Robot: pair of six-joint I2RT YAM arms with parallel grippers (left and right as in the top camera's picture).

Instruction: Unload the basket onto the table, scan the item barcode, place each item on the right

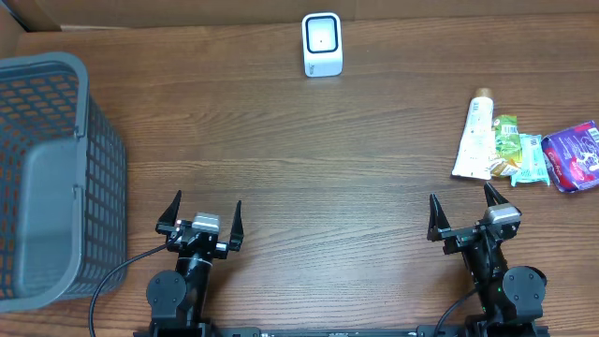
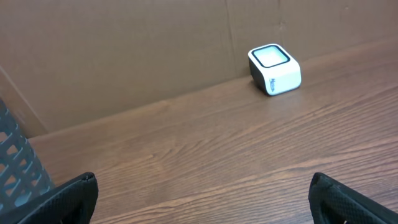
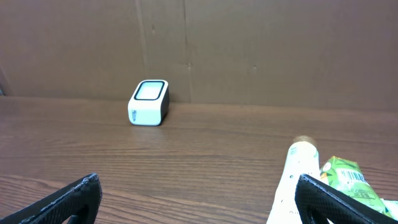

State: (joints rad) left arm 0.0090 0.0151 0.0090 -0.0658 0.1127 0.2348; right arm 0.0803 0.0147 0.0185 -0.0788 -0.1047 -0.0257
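Left end effector [image 1: 205, 210] & right end effector [image 1: 461, 202] both released, we see nothing held; white boxy plastic scanner [image 1: 322, 44] at far edge of brown wooden desk [image 1: 309, 159].

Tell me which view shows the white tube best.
Overhead: the tube lies whole, cap to crimped end, beside other packets. The right wrist view shows only its cap end, cut by the frame edge. The left wrist view misses it.

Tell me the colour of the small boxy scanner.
The small boxy scanner is white with dark sides; best in left wrist view.
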